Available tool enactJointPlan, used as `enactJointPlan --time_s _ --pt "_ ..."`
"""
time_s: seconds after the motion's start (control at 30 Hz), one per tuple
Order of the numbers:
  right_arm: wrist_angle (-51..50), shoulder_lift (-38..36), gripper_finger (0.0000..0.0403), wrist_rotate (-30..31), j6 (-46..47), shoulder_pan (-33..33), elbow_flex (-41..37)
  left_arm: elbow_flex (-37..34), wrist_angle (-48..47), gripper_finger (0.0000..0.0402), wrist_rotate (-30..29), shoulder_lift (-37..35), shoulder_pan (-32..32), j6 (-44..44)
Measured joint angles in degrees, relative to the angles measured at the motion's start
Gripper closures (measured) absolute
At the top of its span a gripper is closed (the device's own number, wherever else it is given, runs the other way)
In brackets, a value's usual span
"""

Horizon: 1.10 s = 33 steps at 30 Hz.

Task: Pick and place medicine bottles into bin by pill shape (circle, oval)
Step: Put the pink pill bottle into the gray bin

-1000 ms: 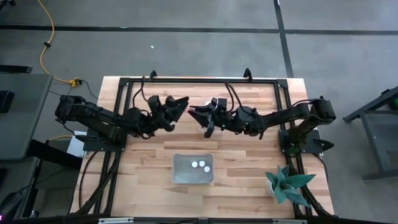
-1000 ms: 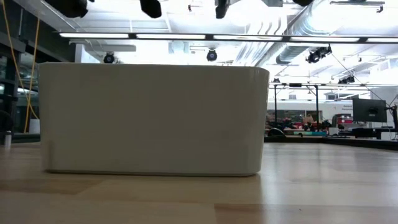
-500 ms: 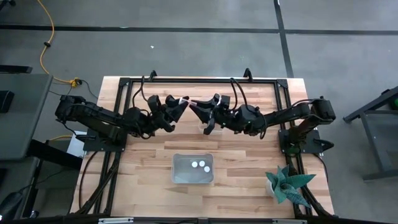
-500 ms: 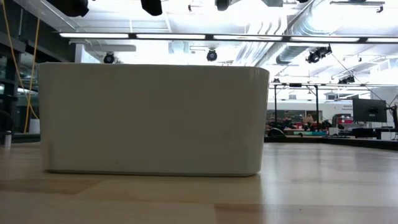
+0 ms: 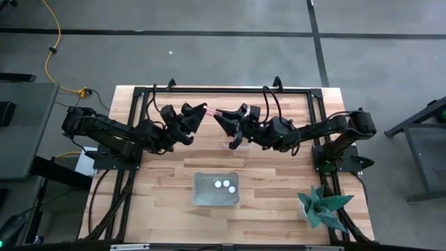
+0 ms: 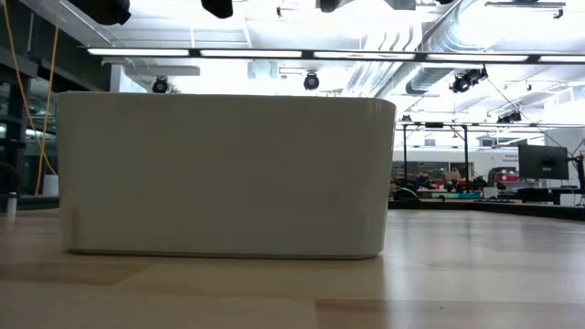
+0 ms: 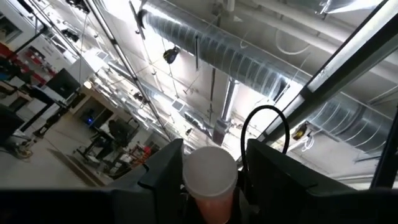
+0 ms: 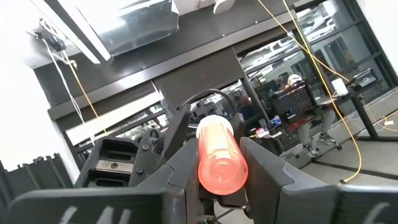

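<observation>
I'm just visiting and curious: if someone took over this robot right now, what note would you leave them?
Right pincer: shut on a medicine bottle, held in the air above the far half of the table.
Left pincer: at that bottle's white cap; grip unclear.
Bin: near the table's front, with three bottles inside.
Done: three binned.
Left: finish what looks like a hand-over and bin this bottle. No other bottles in view; a second, clear bin is partly in view under the right pincer.

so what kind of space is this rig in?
Likely a large robotics lab or workshop: exposed ceiling ducts, strip lights overhead, and desks with monitors beyond the wooden table.
</observation>
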Motion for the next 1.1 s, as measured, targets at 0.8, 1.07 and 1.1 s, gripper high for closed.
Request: enactJointPlan --time_s 0.8,1.07,1.1 --pt "0.24 0.00 0.0319 -1.29 1.35 -1.37 -0.04 0.00 0.74 0.0260 -0.81 0.07 1.84 -0.15" --pt "0.24 0.00 0.0319 -1.47 1.77 -1.83 -0.04 0.00 0.72 0.0296 -0.83 0.07 1.85 -0.13" --pt "0.24 0.00 0.0319 -1.45 1.76 -1.81 -0.04 0.00 0.71 0.0297 -0.83 0.07 1.84 -0.02"
